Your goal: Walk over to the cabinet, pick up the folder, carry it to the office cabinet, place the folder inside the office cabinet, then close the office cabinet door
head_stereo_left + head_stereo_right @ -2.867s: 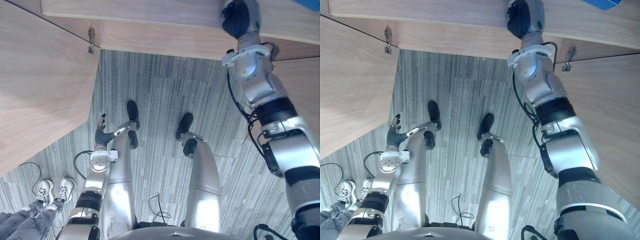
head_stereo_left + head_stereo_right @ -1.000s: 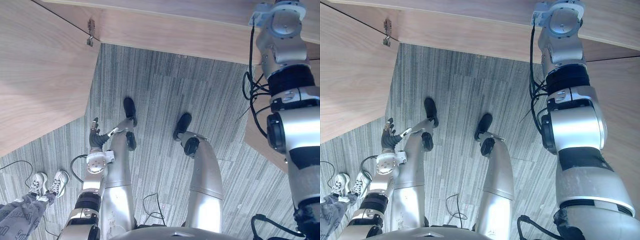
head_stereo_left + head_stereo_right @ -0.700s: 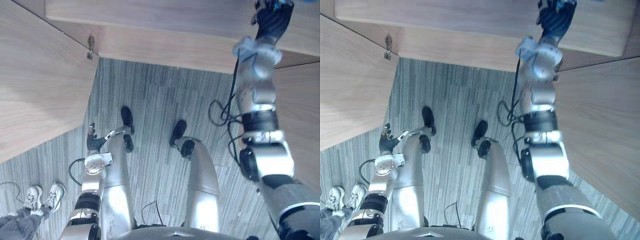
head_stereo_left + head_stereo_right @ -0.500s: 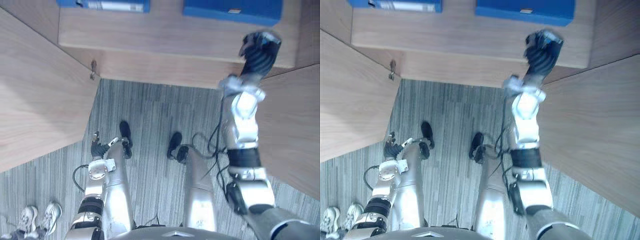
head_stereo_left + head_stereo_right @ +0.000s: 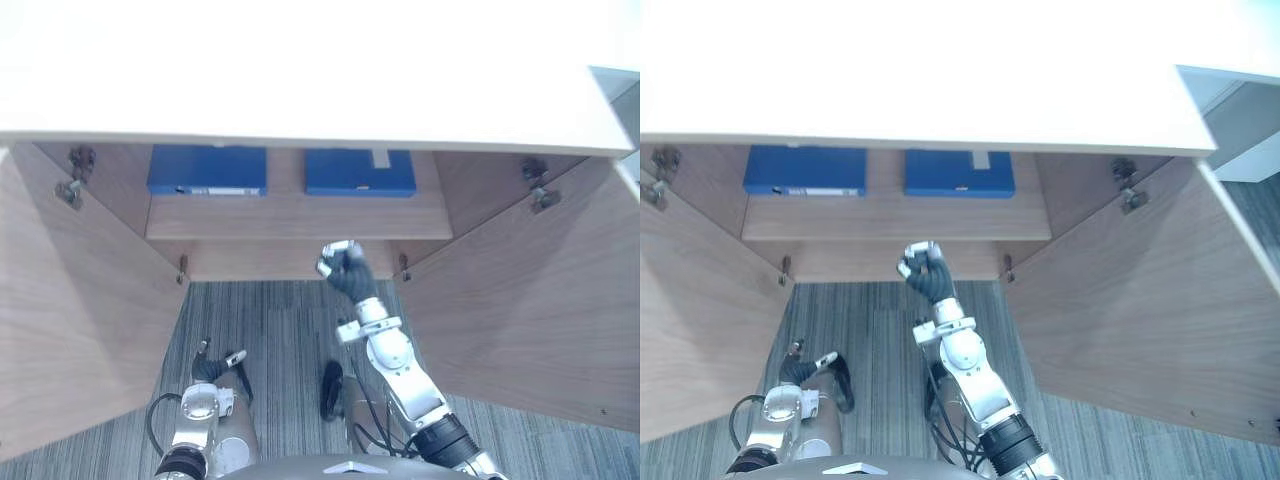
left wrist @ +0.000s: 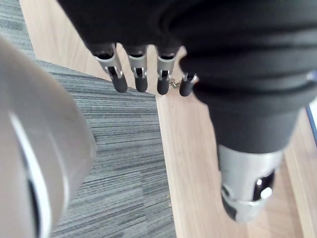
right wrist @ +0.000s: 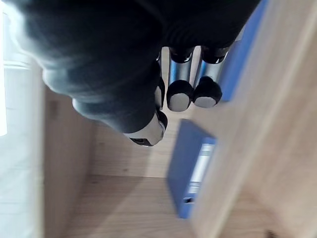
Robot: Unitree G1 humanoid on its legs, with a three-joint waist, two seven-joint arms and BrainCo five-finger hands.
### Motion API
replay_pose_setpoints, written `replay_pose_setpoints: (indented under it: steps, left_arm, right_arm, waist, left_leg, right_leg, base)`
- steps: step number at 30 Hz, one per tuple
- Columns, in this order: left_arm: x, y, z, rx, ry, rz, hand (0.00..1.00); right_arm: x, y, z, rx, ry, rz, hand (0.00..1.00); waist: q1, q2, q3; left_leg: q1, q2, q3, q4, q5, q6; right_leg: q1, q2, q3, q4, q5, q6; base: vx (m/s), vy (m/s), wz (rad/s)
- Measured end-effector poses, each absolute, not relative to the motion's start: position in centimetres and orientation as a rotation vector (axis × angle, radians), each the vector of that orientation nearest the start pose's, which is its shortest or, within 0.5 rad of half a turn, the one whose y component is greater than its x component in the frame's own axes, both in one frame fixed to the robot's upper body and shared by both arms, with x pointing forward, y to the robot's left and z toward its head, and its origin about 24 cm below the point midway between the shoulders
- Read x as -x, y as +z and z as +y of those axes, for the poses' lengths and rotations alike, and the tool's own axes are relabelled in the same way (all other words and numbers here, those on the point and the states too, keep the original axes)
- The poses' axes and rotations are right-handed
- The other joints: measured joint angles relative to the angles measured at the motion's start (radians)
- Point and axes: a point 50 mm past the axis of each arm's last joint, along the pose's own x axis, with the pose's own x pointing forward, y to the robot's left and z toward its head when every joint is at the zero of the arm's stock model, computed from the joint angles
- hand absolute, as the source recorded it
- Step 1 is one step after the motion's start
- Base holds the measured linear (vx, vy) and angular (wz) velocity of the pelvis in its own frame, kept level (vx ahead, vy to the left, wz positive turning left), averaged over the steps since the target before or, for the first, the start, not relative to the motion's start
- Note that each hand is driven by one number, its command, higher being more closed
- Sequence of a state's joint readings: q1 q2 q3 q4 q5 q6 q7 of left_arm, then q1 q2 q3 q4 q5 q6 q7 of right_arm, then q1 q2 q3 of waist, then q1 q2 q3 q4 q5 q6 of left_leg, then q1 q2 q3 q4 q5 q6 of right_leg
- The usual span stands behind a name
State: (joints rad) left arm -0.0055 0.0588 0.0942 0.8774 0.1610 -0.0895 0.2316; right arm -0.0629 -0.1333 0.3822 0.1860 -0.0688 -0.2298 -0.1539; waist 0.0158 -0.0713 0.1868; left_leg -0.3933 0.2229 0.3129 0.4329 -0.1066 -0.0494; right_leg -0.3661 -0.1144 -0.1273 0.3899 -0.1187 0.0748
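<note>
Two blue folders lie on the shelf inside the open office cabinet: one on the left, one on the right, also seen past the fingers in the right wrist view. My right hand is raised in front of the shelf's front edge, below the right folder and apart from it, its fingers curled and holding nothing. My left hand hangs low at my side over the carpet, its fingers relaxed and empty.
Both wooden cabinet doors stand wide open, the left door and the right door flanking me. A white top overhangs the cabinet. Grey striped carpet lies between the doors.
The camera has tilted up, bringing the cabinet's inside and both folders into view. My right hand has come up and back from the shelf to just before its edge.
</note>
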Motion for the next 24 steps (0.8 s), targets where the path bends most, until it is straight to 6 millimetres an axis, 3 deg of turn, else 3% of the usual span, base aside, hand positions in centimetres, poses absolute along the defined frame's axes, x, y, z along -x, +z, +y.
replay_pose_setpoints:
  steps: [3,10,11,17,24]
  left_arm:
    - [-15.6,-13.2,20.2,-0.296,0.239,0.831,0.00]
    - [-13.3,-14.2,21.0,-0.327,0.220,0.914,0.00]
    - [-13.0,-14.3,21.0,-0.328,0.218,0.923,0.00]
    - [-11.6,-15.0,20.7,-0.307,0.189,0.981,0.00]
    - [-10.9,-15.4,20.4,-0.299,0.176,1.020,0.00]
  right_arm:
    - [-24.1,-2.4,-10.6,0.326,0.247,0.126,1.00]
    - [-20.4,-9.3,-14.8,0.449,0.155,0.503,1.00]
    - [-19.7,-10.0,-15.3,0.446,0.138,0.549,0.00]
    - [-16.7,-12.6,-17.7,0.386,0.008,0.755,0.00]
    - [-13.0,-14.5,-19.4,0.255,-0.163,0.933,0.00]
  waist:
    - [-0.010,0.001,-0.005]
    - [-0.016,0.008,-0.058]
    - [-0.015,0.009,-0.069]
    - [-0.015,0.021,-0.106]
    - [-0.031,0.023,-0.129]
  left_leg:
    - [0.086,-0.033,0.023,-0.096,0.038,0.002]
    - [0.237,-0.090,0.056,-0.271,0.097,0.003]
    - [0.254,-0.097,0.059,-0.298,0.109,0.000]
    - [0.386,-0.151,0.055,-0.510,0.191,-0.004]
    - [0.417,-0.172,0.045,-0.519,0.182,0.004]
  right_leg:
    - [0.095,0.006,0.010,-0.142,0.070,0.013]
    - [0.236,-0.003,0.041,-0.328,0.156,0.020]
    - [0.245,-0.004,0.044,-0.337,0.160,0.020]
    - [0.264,-0.001,0.094,-0.370,0.162,0.018]
    - [0.299,-0.010,0.120,-0.389,0.162,0.018]
  base:
    - [0.12,0.053,-0.14]
    - [0.06,0.035,-0.12]
    - [-0.02,0.011,-0.15]
    - [-0.05,0.017,-0.26]
    - [-0.01,0.009,-0.03]
